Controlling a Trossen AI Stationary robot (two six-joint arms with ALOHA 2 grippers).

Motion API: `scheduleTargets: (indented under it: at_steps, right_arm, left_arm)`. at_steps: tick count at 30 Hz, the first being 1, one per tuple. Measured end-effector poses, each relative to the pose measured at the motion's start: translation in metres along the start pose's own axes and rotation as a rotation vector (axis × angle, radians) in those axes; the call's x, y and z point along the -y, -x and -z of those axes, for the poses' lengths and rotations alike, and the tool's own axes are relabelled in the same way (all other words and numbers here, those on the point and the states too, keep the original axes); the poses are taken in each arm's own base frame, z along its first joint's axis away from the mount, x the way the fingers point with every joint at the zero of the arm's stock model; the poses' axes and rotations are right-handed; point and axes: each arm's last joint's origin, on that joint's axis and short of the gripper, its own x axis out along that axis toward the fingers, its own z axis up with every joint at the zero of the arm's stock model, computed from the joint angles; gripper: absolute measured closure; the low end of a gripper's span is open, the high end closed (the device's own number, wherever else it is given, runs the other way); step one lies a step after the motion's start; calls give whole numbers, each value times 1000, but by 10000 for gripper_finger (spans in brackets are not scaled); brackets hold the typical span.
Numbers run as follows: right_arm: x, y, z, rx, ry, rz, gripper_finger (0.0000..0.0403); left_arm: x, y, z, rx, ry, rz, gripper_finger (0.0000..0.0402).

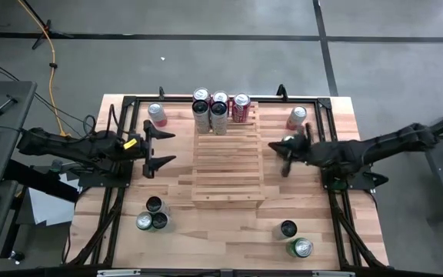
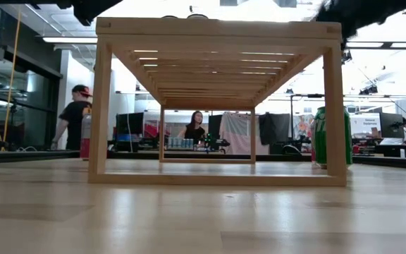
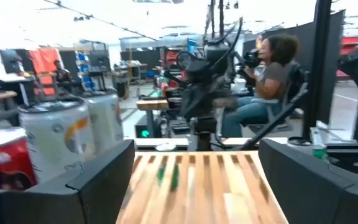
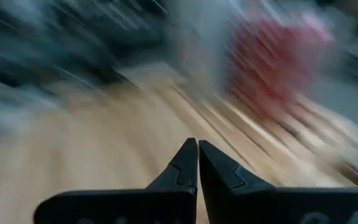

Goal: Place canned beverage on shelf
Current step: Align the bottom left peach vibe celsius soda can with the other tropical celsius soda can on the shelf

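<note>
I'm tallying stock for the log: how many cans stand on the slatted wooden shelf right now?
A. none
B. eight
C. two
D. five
D. The high view shows five cans clustered at the far end of the shelf; all other cans stand on the table around it.

A person in a red cap (image 2: 80, 90) is standing behind the bench (image 1: 168, 192), another person (image 2: 194, 127) is sitting there, and a yellow cable (image 1: 51, 54) is hanging down from above.
</note>
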Motion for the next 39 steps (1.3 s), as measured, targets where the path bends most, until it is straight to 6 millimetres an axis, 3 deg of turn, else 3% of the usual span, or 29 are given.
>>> scheduleTargets:
  at_steps: [3,7,12,23,39]
  right_arm:
    - [6,5,-3,253,14,-281,403]
    - [11,3,2,394,74,-363,403]
    - [7,-10,12,365,146,-345,403]
    - [-4,-31,-4,356,157,-323,403]
    - [-6,-35,-1,330,165,-322,403]
  left_arm:
    - [-1,0,-1,5,-23,-21,67]
    - [0,-2,1,-11,-54,-20,67]
    - [1,-6,8,-66,-66,-46,67]
    - [1,-9,11,-89,-17,-68,67]
    - [1,-8,11,-84,13,-69,67]
